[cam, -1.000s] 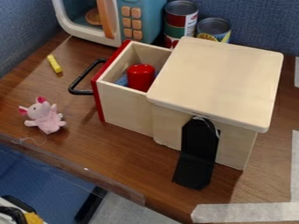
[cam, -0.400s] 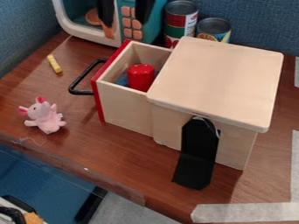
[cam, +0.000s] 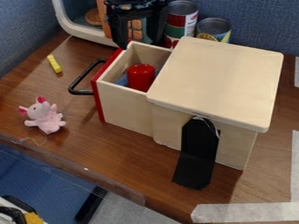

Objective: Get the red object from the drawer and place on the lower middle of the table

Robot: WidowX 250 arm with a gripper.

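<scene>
Hanging over the far edge of the drawer [cam: 125, 105], the end effector [cam: 139, 41] has its two fingers wide apart and holds nothing. They are likely spread so they can fit around the red object [cam: 140, 78], which stands inside the drawer, next to something blue [cam: 121, 80]. The drawer sticks out of the wooden box [cam: 216, 83], so there is a way in from the top. Next, the end effector should go over the red object, come down straight and squeeze. The drawer's sides are close, so it could bump them. The goal seems to be the counter [cam: 128, 153] in front of the drawer. The pink toy [cam: 45, 117], left of the drawer, looks out of the way.
</scene>
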